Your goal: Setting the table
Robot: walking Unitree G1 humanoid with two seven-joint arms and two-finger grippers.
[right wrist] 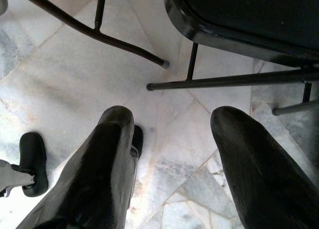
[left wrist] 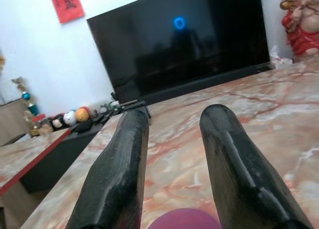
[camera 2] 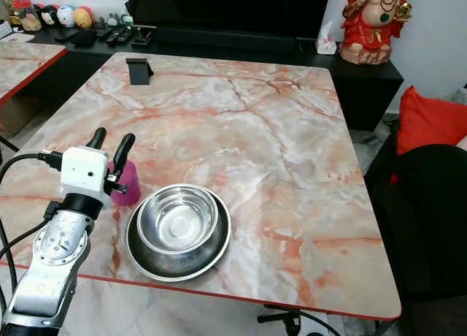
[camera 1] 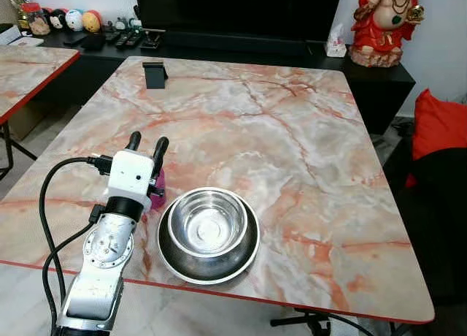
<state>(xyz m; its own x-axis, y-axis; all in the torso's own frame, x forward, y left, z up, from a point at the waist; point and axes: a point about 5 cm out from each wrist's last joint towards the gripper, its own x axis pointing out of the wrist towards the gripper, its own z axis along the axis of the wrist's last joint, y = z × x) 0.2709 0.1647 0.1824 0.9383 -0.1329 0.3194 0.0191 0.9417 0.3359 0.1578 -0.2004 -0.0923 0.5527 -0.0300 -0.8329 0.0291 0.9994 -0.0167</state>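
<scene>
**Left end effector near a purple cup beside stacked steel bowls**

A pink-and-white marble-patterned counter with a red edge (camera 1: 292,131) carries two round stainless-steel bowls near its front edge: a smaller, shiny steel bowl (camera 1: 208,223) sits nested inside a wider, shallower steel bowl (camera 1: 175,259). Just to the robot's left of them stands a small purple plastic cup (camera 2: 130,182), close to the wider bowl's rim; whether they touch cannot be told.

The left end effector (camera 1: 145,146) reaches in over the counter's front left part, with its white wrist housing on the robot's side of the cup and its two black fingers (left wrist: 124,174) pointing toward the far side. The fingers stand spread apart with a clear gap; in the left wrist view the cup's purple rim shows low between them, not clamped.

The right end effector (right wrist: 169,154) hangs down toward a pale marble-tiled floor (right wrist: 75,79) with its fingers parted and nothing between them, near the black metal legs of a chair (right wrist: 224,79).

At the counter's far left part stands a small black stand (camera 1: 154,74). Beyond the counter are a large dark television screen (camera 1: 241,7) and a red seated figurine (camera 1: 383,22) on a low black cabinet.
</scene>
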